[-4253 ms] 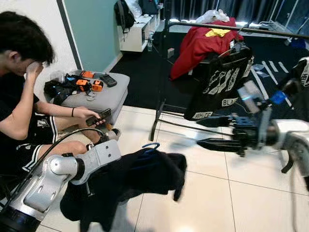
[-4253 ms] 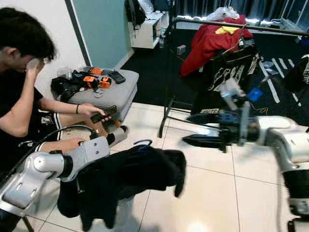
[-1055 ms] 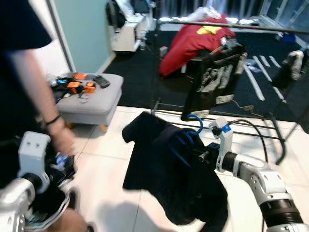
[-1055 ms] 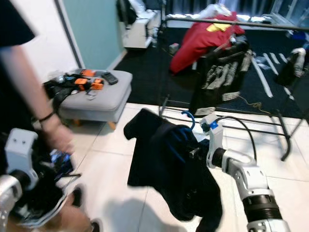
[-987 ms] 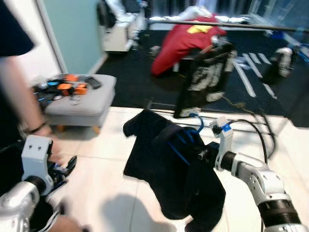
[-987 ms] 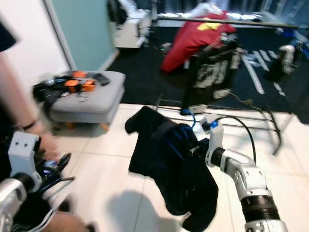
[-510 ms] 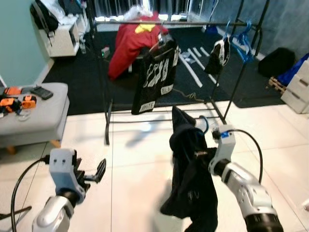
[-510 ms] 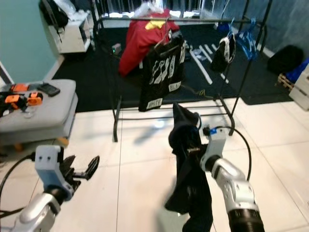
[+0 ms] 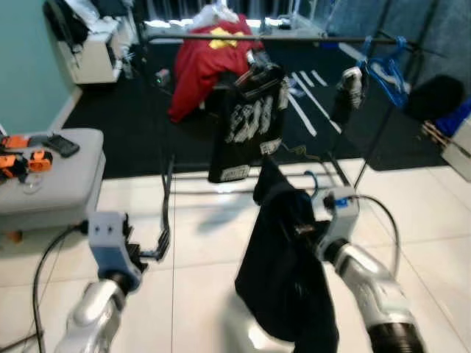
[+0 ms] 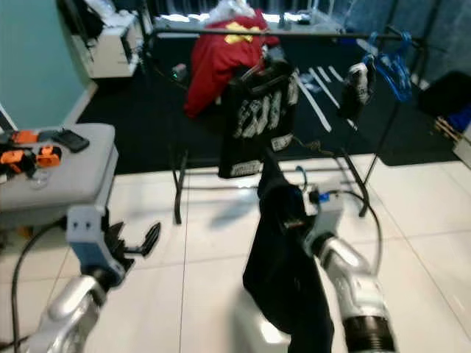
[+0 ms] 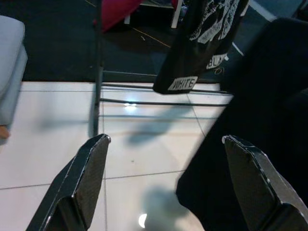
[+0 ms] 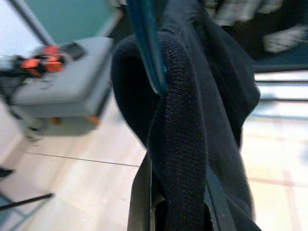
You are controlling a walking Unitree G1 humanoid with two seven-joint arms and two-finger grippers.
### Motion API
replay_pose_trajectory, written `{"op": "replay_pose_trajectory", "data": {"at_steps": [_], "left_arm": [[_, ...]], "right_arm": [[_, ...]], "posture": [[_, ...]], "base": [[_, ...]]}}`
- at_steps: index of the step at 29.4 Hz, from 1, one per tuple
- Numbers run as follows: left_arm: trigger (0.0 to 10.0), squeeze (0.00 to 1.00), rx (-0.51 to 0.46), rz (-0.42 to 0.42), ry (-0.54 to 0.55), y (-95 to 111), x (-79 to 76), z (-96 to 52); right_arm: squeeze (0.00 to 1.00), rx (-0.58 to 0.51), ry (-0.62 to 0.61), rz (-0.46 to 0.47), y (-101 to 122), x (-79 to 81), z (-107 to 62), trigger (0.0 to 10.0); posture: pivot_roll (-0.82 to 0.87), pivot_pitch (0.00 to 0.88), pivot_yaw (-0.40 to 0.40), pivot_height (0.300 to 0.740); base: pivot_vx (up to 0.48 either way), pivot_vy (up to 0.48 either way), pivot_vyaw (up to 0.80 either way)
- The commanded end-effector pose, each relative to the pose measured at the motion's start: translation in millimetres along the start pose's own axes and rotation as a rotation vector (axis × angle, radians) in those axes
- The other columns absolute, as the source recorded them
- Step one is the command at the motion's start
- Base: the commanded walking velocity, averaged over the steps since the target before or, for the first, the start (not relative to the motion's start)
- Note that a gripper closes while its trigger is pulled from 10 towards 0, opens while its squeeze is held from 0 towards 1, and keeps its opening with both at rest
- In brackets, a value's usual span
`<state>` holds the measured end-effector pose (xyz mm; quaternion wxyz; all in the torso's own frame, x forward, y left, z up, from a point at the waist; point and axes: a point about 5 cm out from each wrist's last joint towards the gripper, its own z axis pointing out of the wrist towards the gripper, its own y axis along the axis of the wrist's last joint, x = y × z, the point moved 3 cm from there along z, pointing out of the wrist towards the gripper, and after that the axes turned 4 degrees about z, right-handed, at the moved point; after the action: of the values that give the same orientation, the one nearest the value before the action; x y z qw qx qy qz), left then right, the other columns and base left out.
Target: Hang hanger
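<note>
The right tool [image 9: 307, 229] is gripping the blue hanger [image 9: 311, 185], apparently clenched though the dark garment [image 9: 283, 279] draped over it is hiding the fingers. The rail [image 9: 309, 40] is lying ahead and above, running crosswise, well apart from the hook. The left tool [image 11: 163, 178] is hanging released, farther from the rail.

Head views look down toward the clothes rack [image 9: 280, 38]; wrist views sit close.

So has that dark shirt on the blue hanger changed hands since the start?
Yes. The dark shirt started draped on the left arm near the grey ottoman; now the right gripper holds it before the clothes rack.
</note>
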<state>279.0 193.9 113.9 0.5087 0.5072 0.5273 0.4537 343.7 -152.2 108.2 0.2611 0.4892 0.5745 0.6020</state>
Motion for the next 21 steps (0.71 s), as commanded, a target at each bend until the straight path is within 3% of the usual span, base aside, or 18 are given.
{"op": "replay_pose_trajectory", "data": {"at_steps": [1, 7, 11, 17, 21], "left_arm": [[10.0, 0.00, 0.007, -0.019, -0.026, -2.5, -3.9, 2.0], [10.0, 0.00, 0.014, -0.007, -0.038, -3.4, -5.4, 3.3], [10.0, 0.00, 0.018, 0.022, -0.077, -4.0, -10.2, 4.8], [10.0, 0.00, 0.026, 0.018, -0.095, -4.3, -11.4, 6.8], [10.0, 0.00, 0.040, 0.026, -0.142, -6.0, -16.9, 8.1]], "right_arm": [[0.00, -0.054, 0.013, -0.021, 11.8, -3.2, -4.2, 10.0], [0.00, -0.077, 0.016, 0.001, 13.8, -2.5, -2.9, 10.0], [0.00, -0.099, -0.001, 0.010, 18.5, -5.2, -0.9, 10.0], [0.00, -0.108, 0.083, -0.043, 30.4, 12.8, 5.0, 10.0], [0.00, -0.135, 0.058, -0.072, 42.3, 12.6, 9.5, 10.0]], "posture": [[-0.09, 0.064, -0.005, 0.740], [-0.08, 0.061, -0.007, 0.740], [-0.08, 0.057, -0.006, 0.740], [-0.08, 0.059, -0.006, 0.740], [-0.08, 0.057, -0.009, 0.740]], "base": [[0.480, 0.000, 0.68], [0.480, 0.000, 0.65], [0.480, 0.000, 0.00], [0.480, 0.000, 0.00], [0.480, 0.000, 0.00]]}}
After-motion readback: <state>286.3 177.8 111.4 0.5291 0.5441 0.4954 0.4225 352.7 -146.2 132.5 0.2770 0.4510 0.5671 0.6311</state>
